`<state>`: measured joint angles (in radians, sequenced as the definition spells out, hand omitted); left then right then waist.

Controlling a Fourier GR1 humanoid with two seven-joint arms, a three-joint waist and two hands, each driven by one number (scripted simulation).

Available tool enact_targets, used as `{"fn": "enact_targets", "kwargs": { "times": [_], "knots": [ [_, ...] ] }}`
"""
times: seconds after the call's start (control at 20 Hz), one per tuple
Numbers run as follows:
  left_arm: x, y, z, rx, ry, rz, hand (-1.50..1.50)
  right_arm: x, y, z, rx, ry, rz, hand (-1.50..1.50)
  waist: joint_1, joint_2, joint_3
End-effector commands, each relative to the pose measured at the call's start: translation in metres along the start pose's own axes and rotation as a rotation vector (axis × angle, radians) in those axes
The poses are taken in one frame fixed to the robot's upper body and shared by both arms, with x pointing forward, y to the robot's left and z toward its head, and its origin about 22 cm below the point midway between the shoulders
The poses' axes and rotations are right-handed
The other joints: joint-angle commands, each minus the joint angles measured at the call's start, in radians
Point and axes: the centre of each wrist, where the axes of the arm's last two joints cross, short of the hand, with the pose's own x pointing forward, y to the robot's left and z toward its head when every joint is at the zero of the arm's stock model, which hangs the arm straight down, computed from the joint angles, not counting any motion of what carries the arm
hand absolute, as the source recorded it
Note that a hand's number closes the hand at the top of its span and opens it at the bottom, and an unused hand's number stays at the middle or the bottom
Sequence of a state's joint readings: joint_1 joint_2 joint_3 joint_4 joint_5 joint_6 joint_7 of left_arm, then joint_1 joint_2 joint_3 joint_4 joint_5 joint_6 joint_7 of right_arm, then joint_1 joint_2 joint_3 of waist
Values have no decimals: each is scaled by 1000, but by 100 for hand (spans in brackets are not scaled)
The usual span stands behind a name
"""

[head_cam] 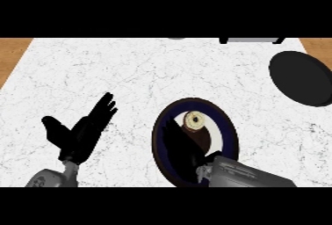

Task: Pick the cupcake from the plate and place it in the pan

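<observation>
The right hand [178, 147] hangs open over the plate [228, 132], holding nothing. The cupcake [194, 121] looks light and soft, so hold its sides. The left hand [81, 132] rests open.

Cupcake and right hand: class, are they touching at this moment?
Cannot tell. In the head view the right hand lies over the plate beside the cupcake, its dark fingers merging with the plate's centre.

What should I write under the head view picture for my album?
Right hand reaches over the plate toward the cupcake; left hand rests open; pan waits far right.
</observation>
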<state>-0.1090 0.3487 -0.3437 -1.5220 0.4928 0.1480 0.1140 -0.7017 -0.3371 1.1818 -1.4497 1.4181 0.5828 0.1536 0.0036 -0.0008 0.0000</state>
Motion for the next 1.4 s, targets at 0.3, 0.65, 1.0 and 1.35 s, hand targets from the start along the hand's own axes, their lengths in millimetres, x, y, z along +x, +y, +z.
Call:
{"fn": "enact_targets", "kwargs": {
  "times": [0.3,0.65,1.0,1.35],
  "knots": [
    [14,-5,-12,8,-22,-19,0,-11,27,-16,-17,28,16,-150,-1,1,0],
    [2,6,6,-1,-9,-12,0,-32,27,-31,-9,36,26,-150,3,0,0],
    [14,-27,-2,5,-16,5,0,-36,35,-50,-137,-48,119,150,5,1,0],
    [-5,4,8,80,-6,9,0,-54,108,-26,57,374,-719,150,-101,4,9]
  ]
}}
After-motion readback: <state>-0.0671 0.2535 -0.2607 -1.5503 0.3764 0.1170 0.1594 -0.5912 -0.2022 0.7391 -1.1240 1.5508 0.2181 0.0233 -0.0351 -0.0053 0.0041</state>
